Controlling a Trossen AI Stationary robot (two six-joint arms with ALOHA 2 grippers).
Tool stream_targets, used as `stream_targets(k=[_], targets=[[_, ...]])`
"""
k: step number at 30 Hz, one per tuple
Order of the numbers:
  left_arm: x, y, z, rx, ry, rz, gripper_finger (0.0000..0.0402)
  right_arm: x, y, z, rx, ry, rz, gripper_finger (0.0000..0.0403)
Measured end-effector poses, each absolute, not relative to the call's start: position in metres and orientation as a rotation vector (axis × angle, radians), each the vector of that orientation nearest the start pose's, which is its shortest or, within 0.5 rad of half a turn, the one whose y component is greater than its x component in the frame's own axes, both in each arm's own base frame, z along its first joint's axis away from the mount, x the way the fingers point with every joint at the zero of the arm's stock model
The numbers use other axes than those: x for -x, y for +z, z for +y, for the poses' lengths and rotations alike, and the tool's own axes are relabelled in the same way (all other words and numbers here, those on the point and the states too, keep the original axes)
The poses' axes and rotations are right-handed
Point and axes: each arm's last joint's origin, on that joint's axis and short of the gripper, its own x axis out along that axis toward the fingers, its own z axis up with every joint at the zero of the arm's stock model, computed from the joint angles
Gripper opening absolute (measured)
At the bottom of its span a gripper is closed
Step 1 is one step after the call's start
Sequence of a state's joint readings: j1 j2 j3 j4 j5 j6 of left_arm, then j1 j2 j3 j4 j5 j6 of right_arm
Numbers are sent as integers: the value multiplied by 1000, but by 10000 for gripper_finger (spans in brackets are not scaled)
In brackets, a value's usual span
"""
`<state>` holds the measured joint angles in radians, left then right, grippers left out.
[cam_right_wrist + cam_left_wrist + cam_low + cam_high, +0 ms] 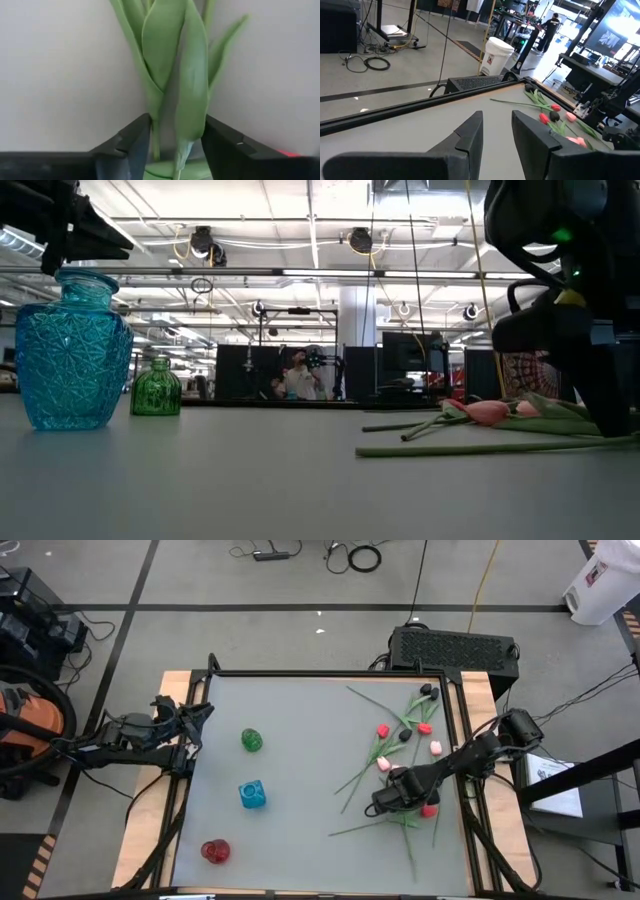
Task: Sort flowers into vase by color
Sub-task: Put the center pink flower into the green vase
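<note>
Down among the flowers (pixel 405 745) is where my right gripper (pixel 392 802) sits, at the near end of the heap on the table's (pixel 300 810) right side. My right arm reaches in from the table's right edge, slanting low across the stems with the wrist bent toward the tabletop. In my right wrist view, a green stem with leaves (pixel 175 85) stands between my two fingers (pixel 127 145), which are parted on either side of it; I cannot tell that they press it, so I call this claw released, straddling the stem.

Counting the bud heads in the high view: roughly three red, two or three pink and two or three black, though some are too small or too overlapped for a sure count. One pink bud (pixel 487 411) lies flat on the tabletop just beside my right gripper in the low view.

Well apart from the flowers, toward the table's left half, stand three vases: a green vase (pixel 251 740) farthest from the near edge, a blue vase (pixel 252 794) in the middle, and a red vase (pixel 214 851) nearest that edge. All three are upright, and I see no flower in any of them.

My left gripper (pixel 196 715) waits at the table's left edge, level with the green vase, its fingers (pixel 470 135) parted and grasping nothing.
</note>
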<state>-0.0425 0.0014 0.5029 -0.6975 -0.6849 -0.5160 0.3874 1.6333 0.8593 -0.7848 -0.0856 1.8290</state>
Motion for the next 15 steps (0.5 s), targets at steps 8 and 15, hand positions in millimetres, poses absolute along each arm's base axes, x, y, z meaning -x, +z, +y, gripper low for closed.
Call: stream_targets(k=[8,15], targets=[[-31,257,17,426,672,17,109,-237,142,100,-1187,-1061,1347,99],[-31,257,17,426,672,17,109,-237,151,99,-1209,-1033,1331,71]])
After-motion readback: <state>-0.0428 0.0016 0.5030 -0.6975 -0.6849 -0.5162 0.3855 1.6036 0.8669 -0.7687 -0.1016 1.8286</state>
